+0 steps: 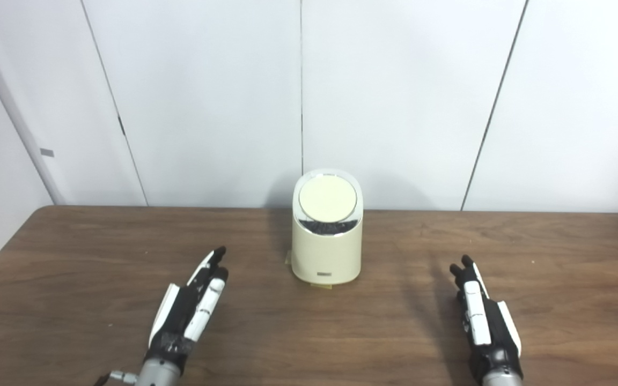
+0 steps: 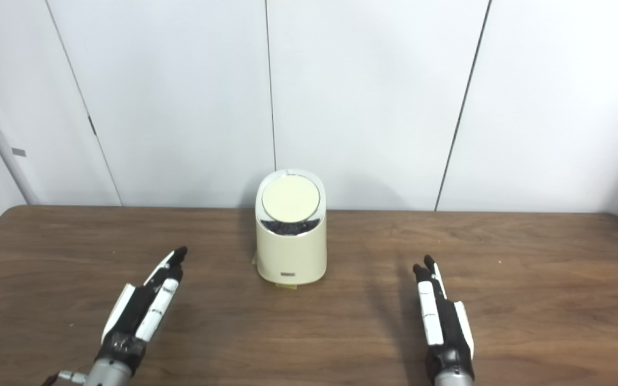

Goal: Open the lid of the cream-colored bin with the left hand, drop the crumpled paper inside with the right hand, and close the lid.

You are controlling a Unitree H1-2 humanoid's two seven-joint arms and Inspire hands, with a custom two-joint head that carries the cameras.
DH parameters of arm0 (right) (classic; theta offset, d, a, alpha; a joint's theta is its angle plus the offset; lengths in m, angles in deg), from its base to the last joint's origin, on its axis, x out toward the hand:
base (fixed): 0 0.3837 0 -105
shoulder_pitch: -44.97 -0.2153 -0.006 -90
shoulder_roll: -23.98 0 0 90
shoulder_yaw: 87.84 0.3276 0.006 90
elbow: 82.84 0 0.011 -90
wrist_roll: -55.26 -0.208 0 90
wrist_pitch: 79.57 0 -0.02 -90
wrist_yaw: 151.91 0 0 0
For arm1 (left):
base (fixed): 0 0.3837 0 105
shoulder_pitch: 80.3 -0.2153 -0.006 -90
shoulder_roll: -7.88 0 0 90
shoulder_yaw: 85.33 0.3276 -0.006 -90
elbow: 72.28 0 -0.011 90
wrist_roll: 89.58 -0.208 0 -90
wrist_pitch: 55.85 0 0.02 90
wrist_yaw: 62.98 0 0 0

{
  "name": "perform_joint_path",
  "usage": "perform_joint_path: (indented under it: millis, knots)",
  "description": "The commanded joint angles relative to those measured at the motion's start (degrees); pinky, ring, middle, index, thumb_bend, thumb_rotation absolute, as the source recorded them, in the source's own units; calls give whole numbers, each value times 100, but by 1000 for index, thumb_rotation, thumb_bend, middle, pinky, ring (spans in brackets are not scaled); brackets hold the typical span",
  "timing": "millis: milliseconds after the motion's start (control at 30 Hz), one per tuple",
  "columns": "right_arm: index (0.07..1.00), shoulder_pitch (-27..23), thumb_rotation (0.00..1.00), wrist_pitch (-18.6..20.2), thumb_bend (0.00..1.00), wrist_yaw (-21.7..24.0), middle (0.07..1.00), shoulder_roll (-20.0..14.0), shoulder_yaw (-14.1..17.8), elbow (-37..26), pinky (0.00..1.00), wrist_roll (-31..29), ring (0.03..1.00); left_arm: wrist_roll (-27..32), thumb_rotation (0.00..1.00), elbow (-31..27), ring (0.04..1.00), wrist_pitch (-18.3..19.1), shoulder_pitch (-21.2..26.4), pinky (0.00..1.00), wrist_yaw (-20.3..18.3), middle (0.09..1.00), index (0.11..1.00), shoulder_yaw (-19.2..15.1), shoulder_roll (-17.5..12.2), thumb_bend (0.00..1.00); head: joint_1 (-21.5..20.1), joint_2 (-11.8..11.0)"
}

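The cream-colored bin (image 1: pixel 326 241) stands upright on the brown table (image 1: pixel 73 257) near its far edge, in the middle. Its round lid (image 1: pixel 327 199) is closed and tilted toward me. My left hand (image 1: pixel 191 305) lies low over the table to the bin's front left, fingers stretched out and empty. My right hand (image 1: pixel 480 316) lies to the bin's front right, fingers stretched out and empty. Both hands are well apart from the bin. I see no crumpled paper in either view.
A white panelled wall (image 1: pixel 395 96) rises right behind the table's far edge. A small yellowish tab (image 1: pixel 321 286) shows under the bin's base.
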Motion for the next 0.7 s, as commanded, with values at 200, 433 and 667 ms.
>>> perform_joint_path:
  millis: [200, 433, 667]
  knots:
    - [992, 15, 1000, 177, 575, 126, 962, -51, -23, -450, 1000, -155, 994, 227, 951, -92, 1000, -307, -163, 1000, 118, 1000, 1000, 99, 59, 531, -38, 119]
    - [991, 137, 1000, 199, 613, 196, 973, -237, 25, -751, 1000, -100, 995, 369, 955, -213, 1000, -159, -317, 1000, 301, 1000, 1000, 44, 252, 499, -50, 294]
    - [995, 269, 1000, 197, 591, 262, 980, -280, 36, -870, 990, -191, 986, 418, 921, -102, 1000, -347, -422, 1000, 356, 1000, 1000, 32, 228, 560, 12, 357]
